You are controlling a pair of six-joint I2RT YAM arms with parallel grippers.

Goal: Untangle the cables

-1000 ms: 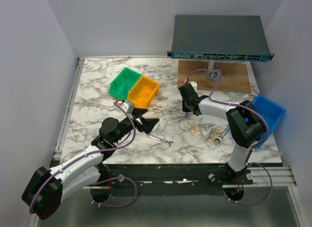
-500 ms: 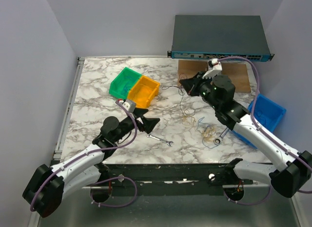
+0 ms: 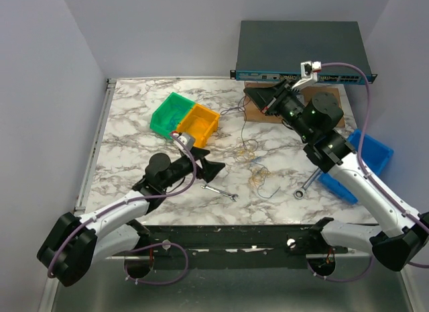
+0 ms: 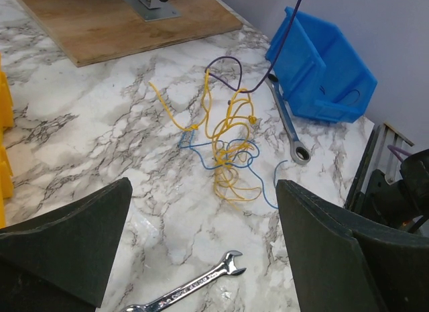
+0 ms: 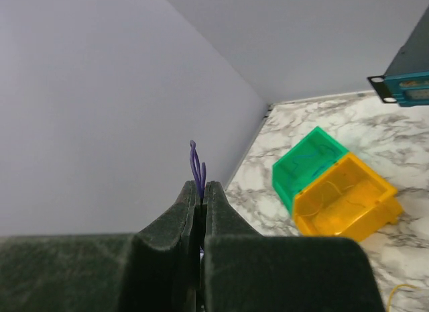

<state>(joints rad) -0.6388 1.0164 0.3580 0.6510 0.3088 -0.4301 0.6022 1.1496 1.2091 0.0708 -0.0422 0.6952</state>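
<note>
A green bin [image 3: 171, 114] and a yellow bin [image 3: 198, 127] sit touching each other at the far left of the marbled surface [image 3: 131, 134]. From my right wrist I see faint thin lines inside both, too small to name. A blue bin [image 4: 322, 64] stands at the right edge, and my right arm covers part of it from above. The cables [image 4: 224, 147] lie in a loose yellow and blue bunch mid-surface, between the bins. 1 dark purple strand [image 4: 268, 74] rises from them towards my right pincer [image 5: 201, 188]. That pincer is pressed fully together on the strand, with a purple loop poking out above the pads, raised over the wooden board [image 4: 100, 23] in front of the switch box [image 3: 301, 50]. My left pincer [image 4: 202, 191] is spread wide and grips nothing, low over the surface, facing the bunch. A ratchet wrench [image 4: 288, 127] lies just beside the blue bin, clear of the bunch's right side. A small spanner [image 4: 194, 285] lies near my left pincer. The strand is nearly too fine to follow from above.
</note>
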